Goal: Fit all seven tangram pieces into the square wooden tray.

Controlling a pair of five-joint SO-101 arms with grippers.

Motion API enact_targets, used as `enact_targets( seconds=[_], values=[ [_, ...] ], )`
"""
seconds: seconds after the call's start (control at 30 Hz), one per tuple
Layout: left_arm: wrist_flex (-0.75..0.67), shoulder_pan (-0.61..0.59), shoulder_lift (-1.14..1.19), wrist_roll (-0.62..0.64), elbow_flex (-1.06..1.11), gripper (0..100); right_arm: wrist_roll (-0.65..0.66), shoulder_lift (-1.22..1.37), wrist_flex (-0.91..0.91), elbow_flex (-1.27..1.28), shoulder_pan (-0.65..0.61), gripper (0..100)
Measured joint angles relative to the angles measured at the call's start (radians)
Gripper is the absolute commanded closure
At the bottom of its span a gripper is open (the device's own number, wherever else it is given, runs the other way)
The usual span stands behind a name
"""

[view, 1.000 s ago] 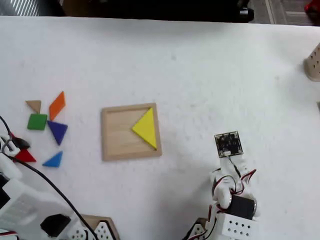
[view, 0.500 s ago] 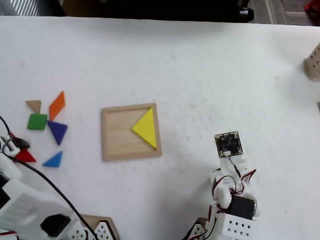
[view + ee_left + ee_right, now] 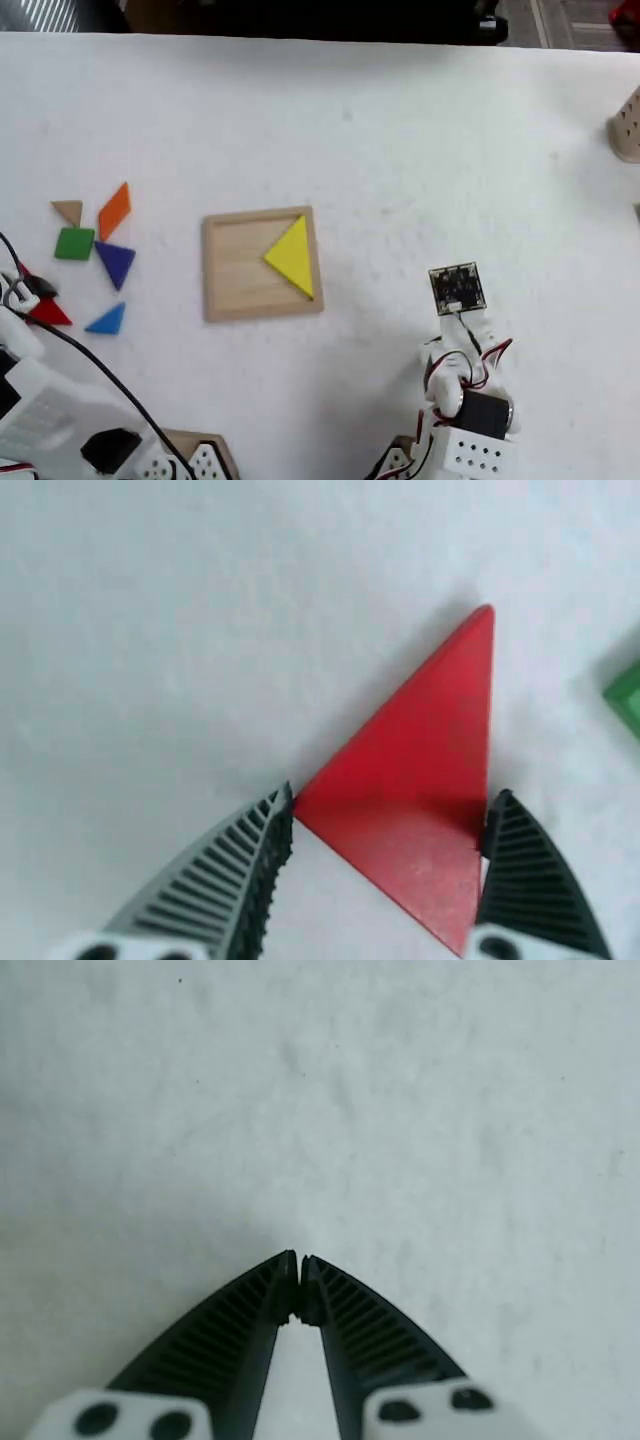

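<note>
Perforated wooden block [image 3: 627, 125] is seen at the tabletop's [image 3: 420, 130] far right edge, well apart. Wooden tray [image 3: 228, 272] is placed mid-tabletop, yellow triangle [image 3: 292, 257] seated in its right half. Loose pieces [image 3: 115, 262] are clustered to its left, bare surface between. Left jaws are closed against two sides of the red triangle [image 3: 420, 800], which lies flat near the left edge. Right jaws are shut on nothing.

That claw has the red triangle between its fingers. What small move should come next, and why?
Probably lift the red triangle slightly off the table. The left gripper has a finger against each side of it, so it looks held, and the wooden tray, holding one yellow triangle, has room.
</note>
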Motion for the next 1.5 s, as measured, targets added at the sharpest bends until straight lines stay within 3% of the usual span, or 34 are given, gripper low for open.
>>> enact_targets(
  seconds=[0.1,0.83,1.1,1.37,1.5],
  values=[
    [-0.002,0.005,-0.005,0.000,-0.003,89,0.000,0.000,0.000,0.000,0.000,98.1],
    [0.003,0.008,-0.020,0.000,-0.034,87,0.000,0.000,0.000,0.000,0.000,98.1],
    [0.195,0.003,0.002,-0.101,-0.146,76,0.000,0.000,0.000,0.000,0.000,98.1],
    [0.428,0.011,-0.023,-0.103,-0.295,76,0.000,0.000,0.000,0.000,0.000,98.1],
    [0.456,0.012,-0.103,-0.106,-0.295,76,0.000,0.000,0.000,0.000,0.000,98.1]
  ],
)
